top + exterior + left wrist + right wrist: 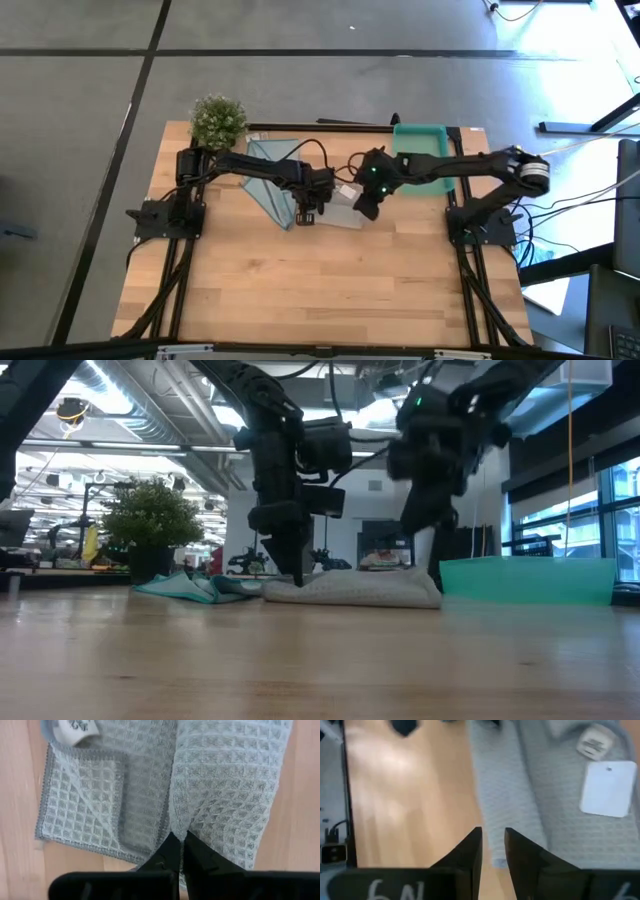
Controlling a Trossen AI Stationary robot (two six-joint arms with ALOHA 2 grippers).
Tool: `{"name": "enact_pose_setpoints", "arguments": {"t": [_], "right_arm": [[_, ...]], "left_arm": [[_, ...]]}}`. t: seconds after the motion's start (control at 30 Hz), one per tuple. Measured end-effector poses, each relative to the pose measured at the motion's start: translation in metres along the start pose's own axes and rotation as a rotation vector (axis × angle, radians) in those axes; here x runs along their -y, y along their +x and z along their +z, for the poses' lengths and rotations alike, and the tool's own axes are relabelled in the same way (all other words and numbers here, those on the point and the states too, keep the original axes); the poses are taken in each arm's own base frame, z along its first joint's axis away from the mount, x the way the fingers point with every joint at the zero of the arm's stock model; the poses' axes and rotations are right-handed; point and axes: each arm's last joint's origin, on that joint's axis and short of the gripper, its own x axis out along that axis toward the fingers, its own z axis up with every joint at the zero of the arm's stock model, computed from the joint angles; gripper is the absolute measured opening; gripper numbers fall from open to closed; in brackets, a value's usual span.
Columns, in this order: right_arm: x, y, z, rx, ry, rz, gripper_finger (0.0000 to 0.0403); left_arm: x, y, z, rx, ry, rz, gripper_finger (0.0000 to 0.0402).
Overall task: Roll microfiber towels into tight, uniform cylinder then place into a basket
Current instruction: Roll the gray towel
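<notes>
We see both arms reaching in over the middle of the table (330,300), meeting above the grey-beige towel (360,588).

The left arm stretches out from its base and bends down at the wrist, so the left gripper (179,851) points straight down at the cloth. Its fingers (167,852) are pressed together with a pinch of the waffle-weave fabric caught between the tips; the cloth puckers up into a ridge right ahead of them. Beyond the tips, a folded corner of the same towel lies flat, with a white label at its far edge.

The right arm comes in from the opposite side, elbow high, wrist tilted down. The right gripper (492,845) hovers just above the towel's edge. Its fingers (470,850) stand slightly parted with nothing between them, the cloth's edge running just ahead of the gap and a white tag (608,788) lying on the fabric farther off.

The light blue towel (268,175) lies crumpled behind the left gripper, near the plant (217,120). The basket (420,150) sits under the right forearm, apart from both sets of fingers.
</notes>
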Motion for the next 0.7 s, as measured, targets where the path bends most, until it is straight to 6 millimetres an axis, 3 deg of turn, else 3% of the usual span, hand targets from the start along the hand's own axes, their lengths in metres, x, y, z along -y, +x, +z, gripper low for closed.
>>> {"name": "enact_pose_setpoints", "arguments": {"t": [0.13, 0.23, 0.53, 0.7], "right_arm": [[-0.017, -0.002, -0.005, 0.038, -0.078, -0.065, 0.0084], [-0.020, 0.011, -0.007, 0.039, -0.137, -0.138, 0.0085], [0.002, 0.064, -0.019, -0.089, -0.196, -0.273, 0.0085], [0.008, 0.076, -0.022, -0.122, -0.193, -0.284, 0.0085]], "left_arm": [[0.001, -0.001, 0.002, 0.014, 0.003, 0.001, 0.0002], [0.001, 0.000, 0.001, 0.011, 0.003, -0.001, 0.0002], [0.000, 0.001, 0.000, 0.003, -0.005, -0.003, 0.0002], [0.000, 0.001, 0.000, 0.003, -0.005, -0.003, 0.0004]]}}
